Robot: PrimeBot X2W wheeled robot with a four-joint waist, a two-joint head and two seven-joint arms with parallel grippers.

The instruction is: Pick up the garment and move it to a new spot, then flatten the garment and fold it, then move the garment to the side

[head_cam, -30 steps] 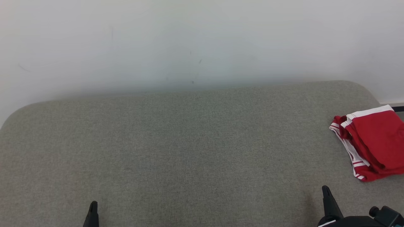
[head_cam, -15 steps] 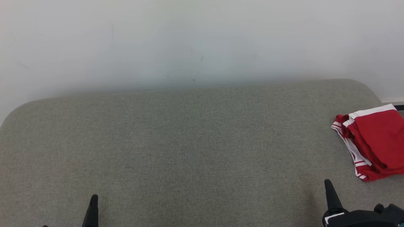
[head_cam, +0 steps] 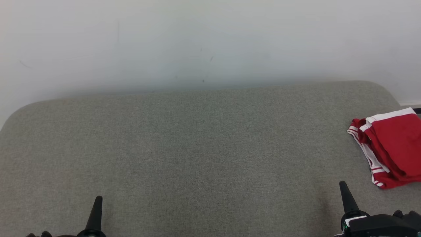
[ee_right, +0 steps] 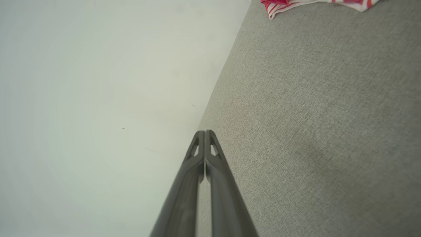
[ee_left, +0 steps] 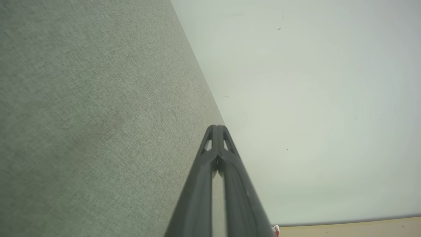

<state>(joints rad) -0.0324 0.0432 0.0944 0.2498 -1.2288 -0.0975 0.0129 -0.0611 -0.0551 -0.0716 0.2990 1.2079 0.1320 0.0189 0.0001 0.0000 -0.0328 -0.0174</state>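
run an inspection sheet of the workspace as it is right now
surface: grey fabric cushion, flat, rounded far corners
job's things: red garment with white trim, folded in a loose bundle at the cushion's right end, partly cut off by the head view's edge
clutter: nothing seen
grippers: left gripper shut and holding nothing, low over the near left of the cushion; right gripper shut and holding nothing, near right, apart from the garment
cables: short dark strip behind the garment at the right edge; cannot tell if it is a cable
surroundings: pale wall behind the cushion, a few faint marks
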